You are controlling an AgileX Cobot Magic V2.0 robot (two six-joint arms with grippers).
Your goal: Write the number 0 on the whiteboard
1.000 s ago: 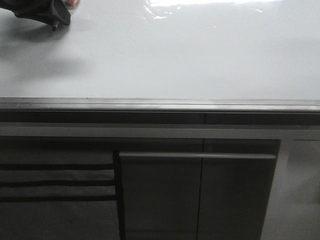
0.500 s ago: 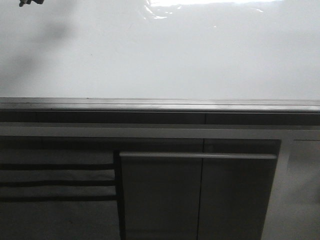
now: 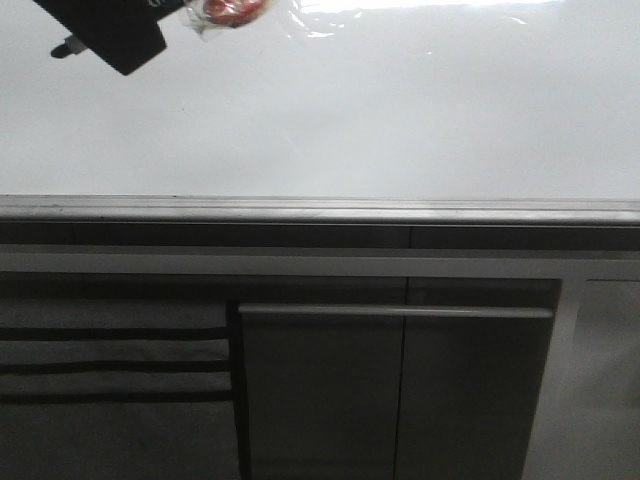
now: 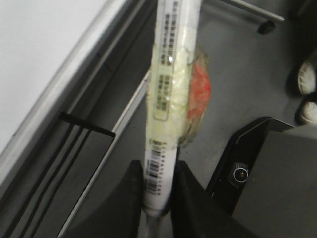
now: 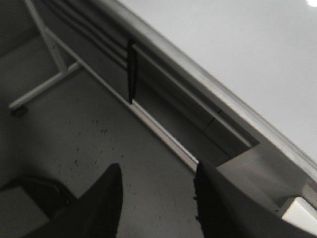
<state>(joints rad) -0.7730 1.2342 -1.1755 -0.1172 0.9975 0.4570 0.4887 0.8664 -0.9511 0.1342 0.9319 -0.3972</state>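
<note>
Front view: the left gripper is back in the upper left of the frame after nearly leaving it half a second ago; the whiteboard shows no number 0 yet. Left wrist view: its fingers clamp a white marker. Right wrist view: the right gripper stands apart, empty, below the board's rim

Whiteboard: large, glossy white, upright, glare along top, grey metal rim at lower edge; surface unmarked.
</note>
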